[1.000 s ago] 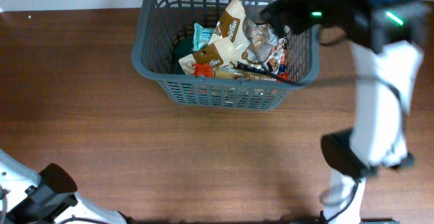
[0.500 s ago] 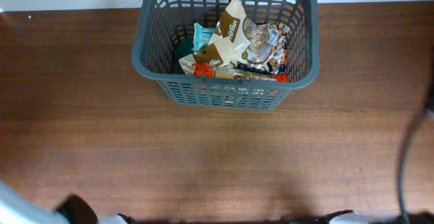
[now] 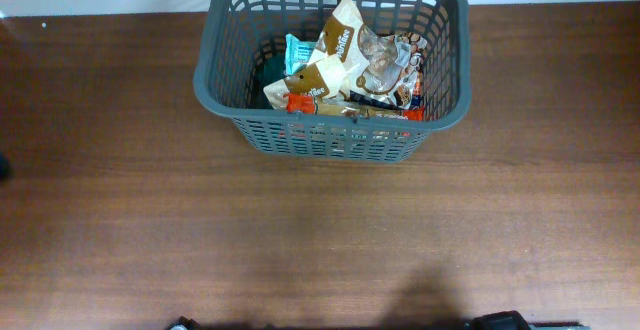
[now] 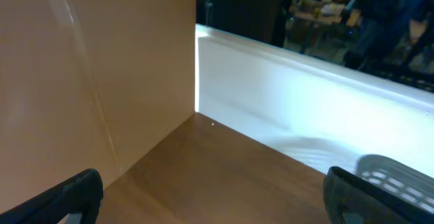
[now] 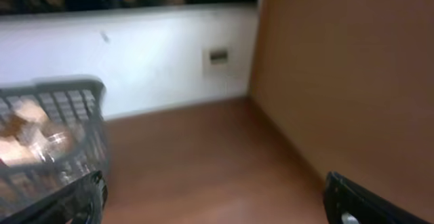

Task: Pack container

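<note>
Grey lattice container [image 3: 205,70]: stood on wooden table [image 3: 300,230], held snack packets [image 3: 335,55]. Fingers were spread wide, nothing held: left gripper [image 4: 217,202], right gripper [image 5: 217,207].

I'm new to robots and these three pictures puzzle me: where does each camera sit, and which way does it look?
Overhead: fixed above the table, looking straight down at the basket of packets; almost none of the robot shows.
Left wrist: on the left arm, raised high, facing the white wall; its open jaws frame the lower corners.
Right wrist: on the right arm, facing the same wall, open jaws likewise.
Shared: all three see the basket.
</note>
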Controlling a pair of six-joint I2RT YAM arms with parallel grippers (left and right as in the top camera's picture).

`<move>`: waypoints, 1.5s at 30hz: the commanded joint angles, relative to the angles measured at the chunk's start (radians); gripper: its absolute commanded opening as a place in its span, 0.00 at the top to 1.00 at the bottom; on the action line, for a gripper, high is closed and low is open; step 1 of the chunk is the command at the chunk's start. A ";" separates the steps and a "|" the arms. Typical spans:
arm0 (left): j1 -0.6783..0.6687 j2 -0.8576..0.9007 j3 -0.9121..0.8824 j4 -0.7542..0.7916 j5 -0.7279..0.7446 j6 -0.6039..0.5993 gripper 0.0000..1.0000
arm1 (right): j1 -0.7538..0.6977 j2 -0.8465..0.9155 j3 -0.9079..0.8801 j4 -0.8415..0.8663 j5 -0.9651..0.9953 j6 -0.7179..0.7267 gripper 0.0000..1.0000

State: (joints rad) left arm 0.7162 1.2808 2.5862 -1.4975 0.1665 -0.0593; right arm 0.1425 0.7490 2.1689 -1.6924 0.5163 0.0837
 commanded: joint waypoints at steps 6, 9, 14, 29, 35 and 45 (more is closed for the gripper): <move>-0.170 -0.218 -0.032 -0.104 -0.001 0.019 0.01 | -0.068 -0.110 -0.325 -0.006 -0.212 0.056 0.01; -0.321 -0.314 -0.106 -0.132 -0.123 0.018 0.01 | -0.071 -0.130 -0.415 -0.006 -0.278 0.057 0.01; -0.555 -0.583 -0.380 -0.141 -0.359 -0.004 0.01 | -0.023 -0.198 -0.586 -0.006 -0.303 0.056 0.01; -0.691 -0.954 -1.032 -0.161 -0.494 -0.076 0.01 | -0.027 -0.385 -0.759 -0.006 -0.314 0.052 0.01; -0.738 -0.954 -1.237 0.061 -0.575 -0.075 0.01 | -0.023 -0.401 -0.768 0.064 -0.309 0.052 0.01; -0.781 -0.954 -1.547 0.351 -0.740 -0.074 0.01 | -0.023 -0.401 -0.980 0.304 -0.320 0.052 0.01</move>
State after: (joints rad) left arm -0.0521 0.3248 1.1297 -1.2034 -0.4824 -0.1257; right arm 0.1223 0.3473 1.2766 -1.4399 0.2104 0.1318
